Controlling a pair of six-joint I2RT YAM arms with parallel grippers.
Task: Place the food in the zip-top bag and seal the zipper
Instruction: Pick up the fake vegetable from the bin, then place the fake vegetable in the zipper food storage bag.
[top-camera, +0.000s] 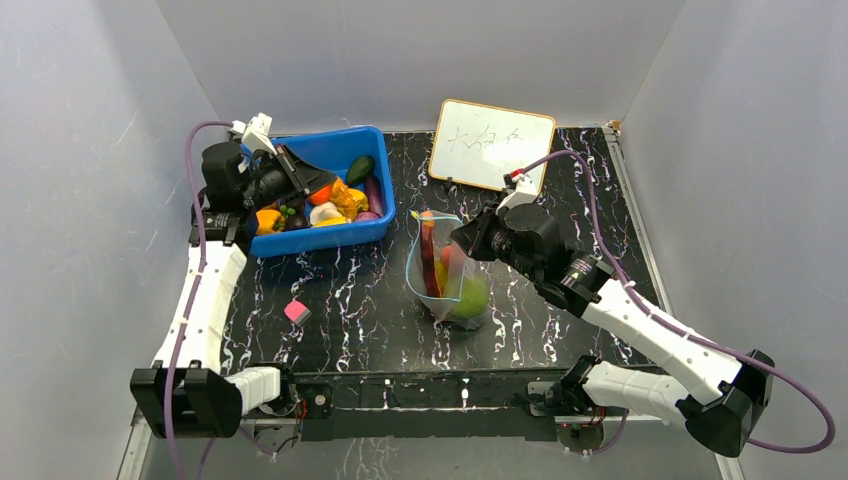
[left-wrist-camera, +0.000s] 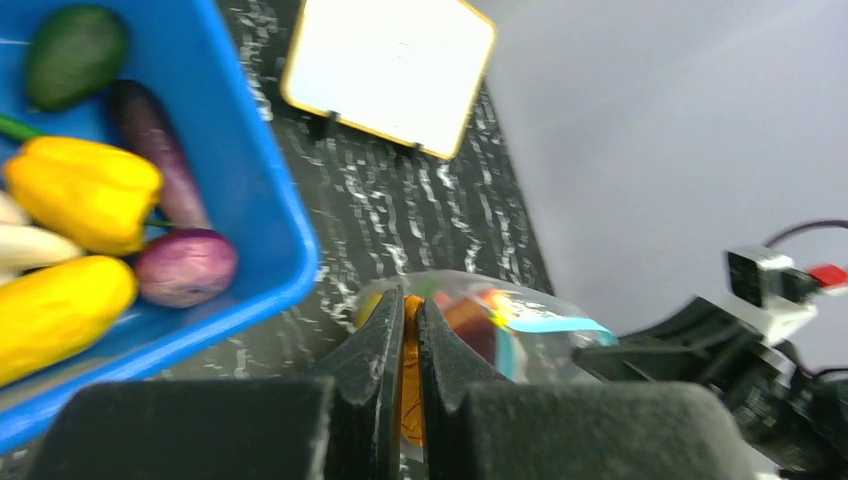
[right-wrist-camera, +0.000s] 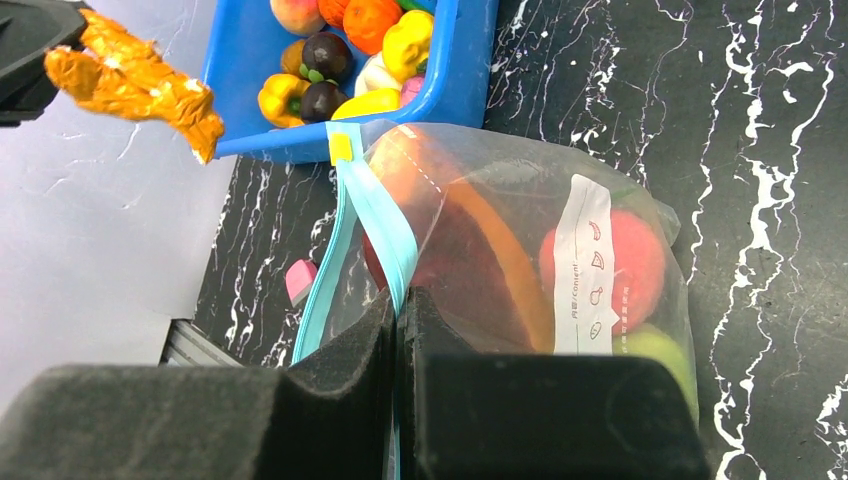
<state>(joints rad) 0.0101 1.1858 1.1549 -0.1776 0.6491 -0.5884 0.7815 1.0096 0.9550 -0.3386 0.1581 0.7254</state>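
The zip-top bag (right-wrist-camera: 580, 260) stands upright on the surface (top-camera: 360, 300), just beside the blue bin (top-camera: 330, 240) and between the two arms. The right end effector (right-wrist-camera: 398, 305) is closed on the zipper (right-wrist-camera: 375, 215), pinching the blue-teal strip at one side of the mouth. This grip appears to serve two purposes: it keeps the limp pouch from collapsing, and it presents the mouth toward the bin side. The mouth is parted, with the two strip halves apart near the yellow tab (right-wrist-camera: 341, 147). At least four items are already inside the bag: a long orange-and-dark-red slice (right-wrist-camera: 470, 260) leaning along the wall, a red-pink round piece (right-wrist-camera: 640, 265), a yellow piece, and a green round fruit (right-wrist-camera: 665, 360) at the bottom. The left end effector (left-wrist-camera: 411, 315) is closed on an orange food piece (right-wrist-camera: 130, 80), holding it clear above the bin edge. Its fingers point toward the bag, which places the piece on a line to the opening. Further food pieces (top-camera: 310, 205) lie in the bin, so loading is judged partly complete and sealing not yet due. The next insertion calls for the piece to pass between the parted strips. A narrow mouth or contact with the strip could tip the bag or fold its edge inward.
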